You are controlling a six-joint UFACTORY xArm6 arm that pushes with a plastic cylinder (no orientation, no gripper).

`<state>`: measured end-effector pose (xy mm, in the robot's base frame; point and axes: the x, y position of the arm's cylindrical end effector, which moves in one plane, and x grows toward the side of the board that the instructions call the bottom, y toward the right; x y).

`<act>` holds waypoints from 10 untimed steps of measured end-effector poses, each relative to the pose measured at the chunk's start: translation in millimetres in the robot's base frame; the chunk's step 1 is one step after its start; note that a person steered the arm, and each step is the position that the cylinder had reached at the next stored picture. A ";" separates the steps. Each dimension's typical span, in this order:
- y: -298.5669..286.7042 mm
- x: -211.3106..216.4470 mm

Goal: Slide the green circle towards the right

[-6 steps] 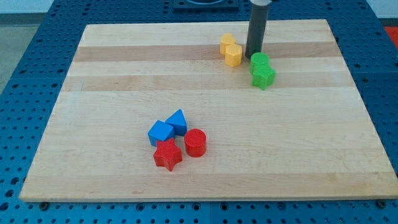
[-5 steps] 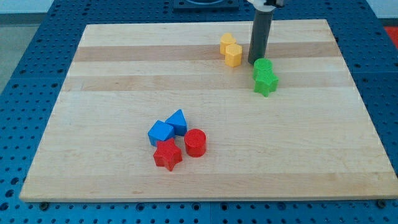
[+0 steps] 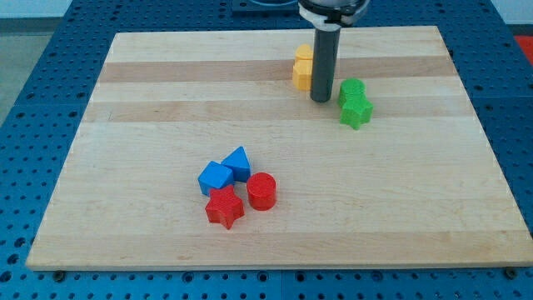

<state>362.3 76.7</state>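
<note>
Near the tabletop's [image 3: 166, 108] far edge, the rod's tip [image 3: 321, 100] rests just left of the green circle [image 3: 351, 88], partly hiding two yellow blocks [image 3: 301, 68]. No gripper is fitted, only the bare rod. A green star [image 3: 356, 111] touches the circle's near side; an off-centre shove could drag it along or let the circle slip aside. Open board lies rightward before the edge. Blue [image 3: 225, 171] and red blocks [image 3: 241, 198] sit well apart, nearer the bottom.

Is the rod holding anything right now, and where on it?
Nothing is held. My tip rests on the board, left of the green circle, with a gap between them.
</note>
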 end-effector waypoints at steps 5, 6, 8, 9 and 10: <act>113.4 -8.1; 113.4 -12.2; 60.7 -27.8; 16.5 -21.4; -3.9 -5.5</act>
